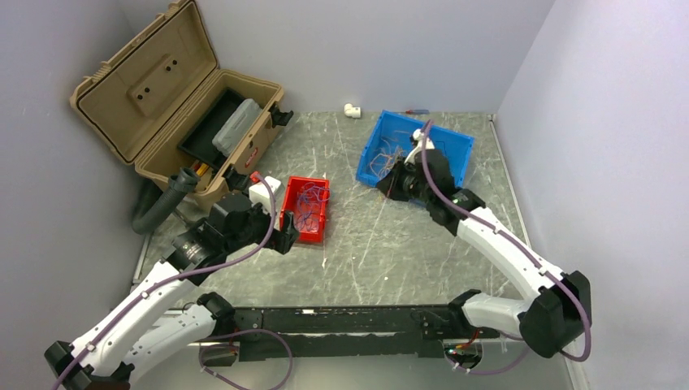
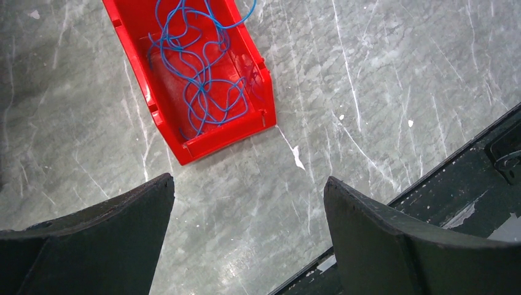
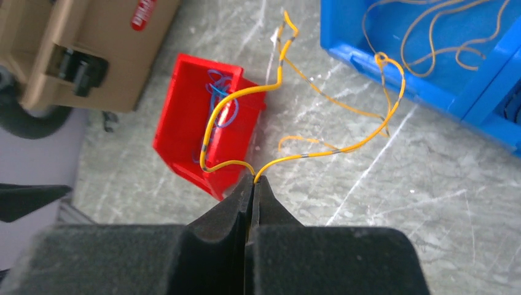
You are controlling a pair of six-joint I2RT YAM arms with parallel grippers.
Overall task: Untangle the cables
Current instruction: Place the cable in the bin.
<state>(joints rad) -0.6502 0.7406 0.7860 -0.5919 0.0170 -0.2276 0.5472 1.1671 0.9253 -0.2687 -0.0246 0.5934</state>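
By blue bin rim, right tool tight on yellow cable; left tool spread.

Soft, even light from above keeps the overhead view bright and fairly sharp. The grey desk has a dull sheen without hard glare, and shade gathers only by the tan case at the left wall. From the left wrist, the left hand shows dark, soft-edged fingers, while the red bin is crisp. From the right wrist, the right hand is a near blur, the yellow cable pinched in it sharp, and the background slightly soft.
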